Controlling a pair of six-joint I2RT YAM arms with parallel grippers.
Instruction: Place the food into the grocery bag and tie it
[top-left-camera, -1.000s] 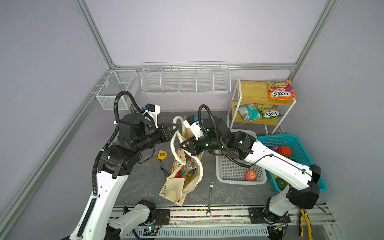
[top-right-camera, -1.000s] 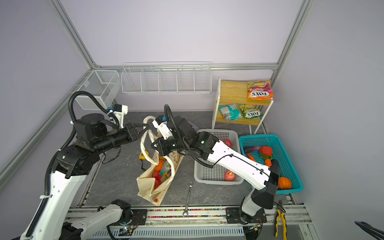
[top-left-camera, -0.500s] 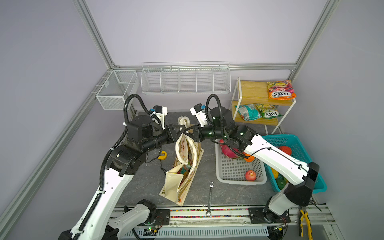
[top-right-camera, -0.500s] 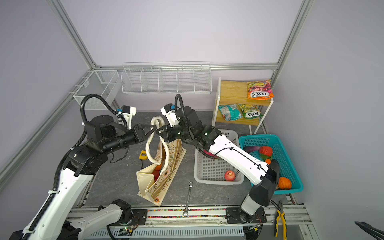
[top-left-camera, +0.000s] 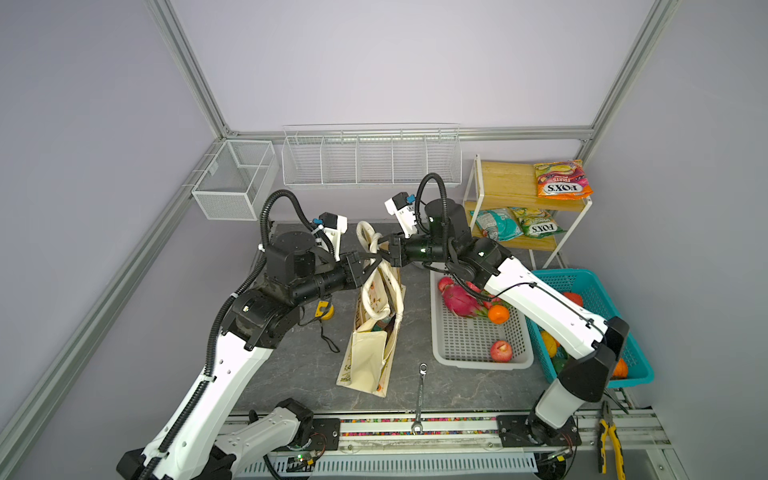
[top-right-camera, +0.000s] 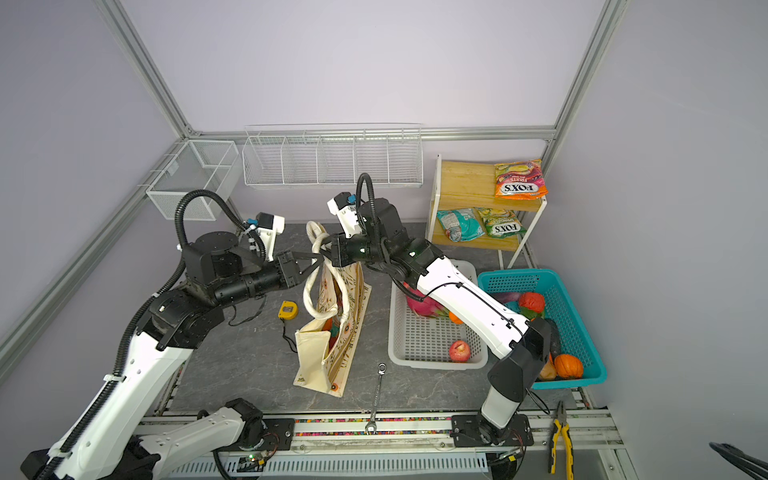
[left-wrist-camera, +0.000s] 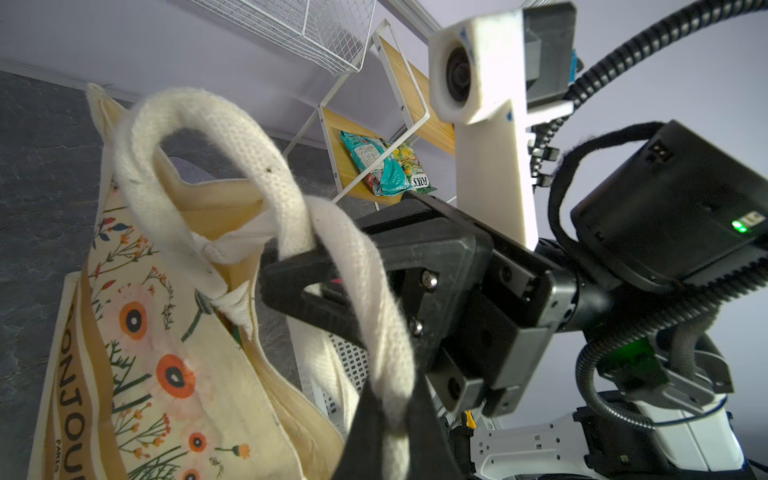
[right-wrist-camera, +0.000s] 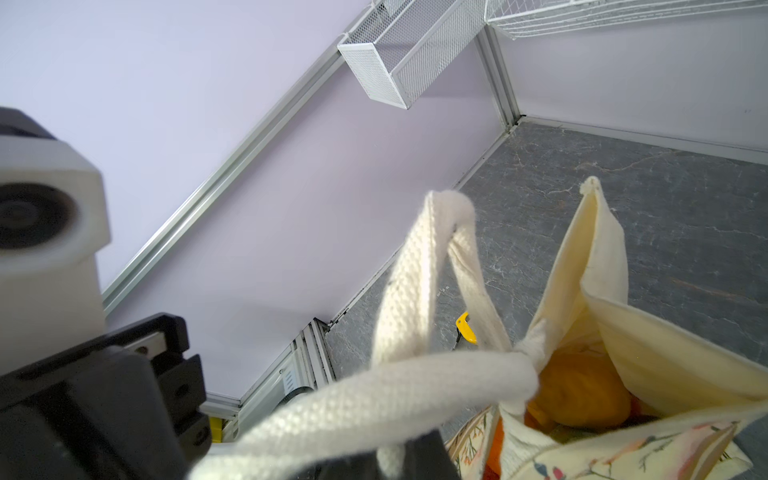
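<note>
The cream floral grocery bag (top-left-camera: 368, 357) (top-right-camera: 328, 357) stands mid-table, pulled up tall by its white rope handles (left-wrist-camera: 232, 137), which cross near the top. My left gripper (top-left-camera: 374, 261) (left-wrist-camera: 390, 436) is shut on one handle. My right gripper (top-left-camera: 381, 247) (right-wrist-camera: 395, 457) faces it, almost touching, shut on the other handle (right-wrist-camera: 374, 411). Orange food (right-wrist-camera: 577, 395) shows inside the bag. A pink dragon fruit (top-left-camera: 459, 301), an orange (top-left-camera: 498, 313) and a red apple (top-left-camera: 500, 350) lie in the grey basket (top-left-camera: 440, 359). Snack packets (top-left-camera: 563, 179) (top-left-camera: 498, 224) sit on the shelf.
A teal basket (top-left-camera: 642, 376) with more fruit stands at the right, partly under my right arm. A wrench (top-left-camera: 420, 390) lies in front of the bag and a yellow tape measure (top-left-camera: 323, 309) to its left. Pliers (top-left-camera: 609, 432) rest on the front rail. Wire baskets (top-left-camera: 370, 162) hang on the back wall.
My right gripper has risen and both grippers have come together above the bag, drawing the handles up. The bag has gone from slumped and open to tall and narrow. My right arm has swung toward the back.
</note>
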